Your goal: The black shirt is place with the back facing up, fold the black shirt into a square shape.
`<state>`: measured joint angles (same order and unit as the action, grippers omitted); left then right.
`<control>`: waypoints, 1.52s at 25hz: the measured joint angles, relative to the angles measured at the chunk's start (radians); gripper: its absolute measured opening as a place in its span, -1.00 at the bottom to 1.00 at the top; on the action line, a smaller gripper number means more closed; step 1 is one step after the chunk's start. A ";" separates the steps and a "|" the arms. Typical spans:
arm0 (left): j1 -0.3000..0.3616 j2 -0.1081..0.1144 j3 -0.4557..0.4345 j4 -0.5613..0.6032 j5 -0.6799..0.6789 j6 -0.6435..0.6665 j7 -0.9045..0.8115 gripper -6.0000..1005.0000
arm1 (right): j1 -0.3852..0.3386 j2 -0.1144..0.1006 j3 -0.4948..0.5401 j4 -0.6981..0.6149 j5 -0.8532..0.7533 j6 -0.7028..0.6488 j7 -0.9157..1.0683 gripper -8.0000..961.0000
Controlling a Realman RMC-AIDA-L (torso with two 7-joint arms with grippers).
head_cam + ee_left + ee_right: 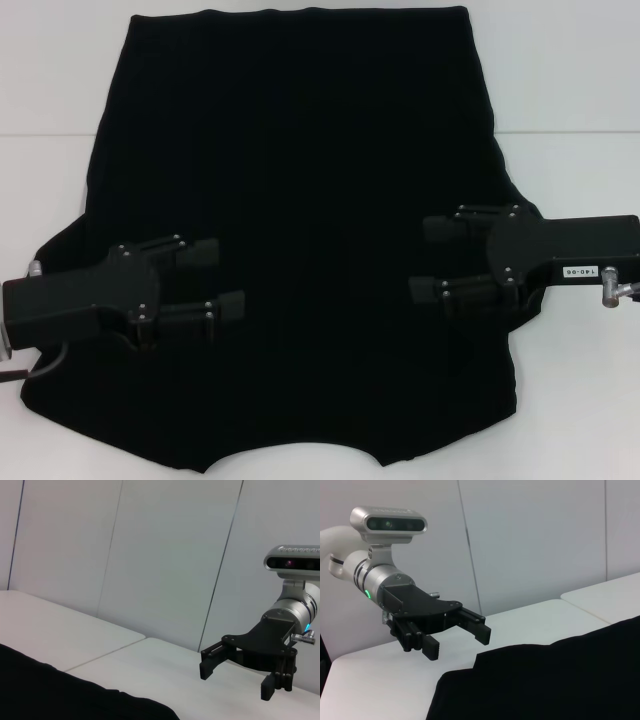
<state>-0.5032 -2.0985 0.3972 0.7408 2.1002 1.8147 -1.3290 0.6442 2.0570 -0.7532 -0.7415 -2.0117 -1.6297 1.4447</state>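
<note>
The black shirt [300, 200] lies spread flat on the white table [580, 90], with its curved neckline at the near edge and its straight hem at the far edge. My left gripper [228, 278] is over the shirt's left side, open, fingers pointing inward and holding nothing. Over the right side my right gripper [422, 259] is open too, facing the left one. The left wrist view shows the right gripper [235, 680] above the table beyond the shirt [50, 695]. The right wrist view shows the left gripper [457, 642] raised beside the shirt [545, 680].
Bare white tabletop borders the shirt on the left [50, 100] and right. A seam [570, 134] runs across the table. Pale wall panels [150, 555] stand behind the table.
</note>
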 joint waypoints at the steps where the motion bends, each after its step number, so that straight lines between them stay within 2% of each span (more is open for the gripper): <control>1: 0.000 0.000 0.000 0.000 0.000 0.000 0.000 0.65 | 0.000 0.000 0.000 0.000 0.000 0.001 0.000 0.91; 14: 0.000 0.000 -0.008 0.002 -0.003 -0.016 -0.031 0.60 | 0.002 0.001 0.004 0.000 0.003 0.005 0.006 0.90; 19: -0.009 0.007 -0.053 0.008 -0.011 -0.152 -0.251 0.58 | 0.002 0.008 0.018 0.000 0.010 0.017 0.025 0.90; 21: -0.009 0.009 -0.052 0.011 -0.011 -0.176 -0.286 0.58 | 0.004 0.012 0.019 0.000 0.010 0.024 0.034 0.90; 22: -0.009 0.011 -0.049 0.031 -0.003 -0.232 -0.382 0.57 | 0.005 0.014 0.019 0.001 0.010 0.029 0.039 0.90; 25: -0.006 0.012 -0.049 0.065 0.018 -0.264 -0.460 0.56 | 0.012 0.021 0.019 0.002 0.010 0.043 0.052 0.90; 33: -0.008 0.014 -0.053 0.236 0.207 -0.307 -0.719 0.54 | 0.029 0.029 0.018 0.006 0.010 0.059 0.074 0.90; 38: -0.012 0.021 -0.054 0.287 0.337 -0.341 -0.844 0.52 | 0.036 0.029 0.018 0.028 0.010 0.074 0.077 0.90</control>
<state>-0.5156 -2.0776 0.3436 1.0277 2.4377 1.4740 -2.1728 0.6797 2.0863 -0.7352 -0.7137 -2.0016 -1.5554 1.5216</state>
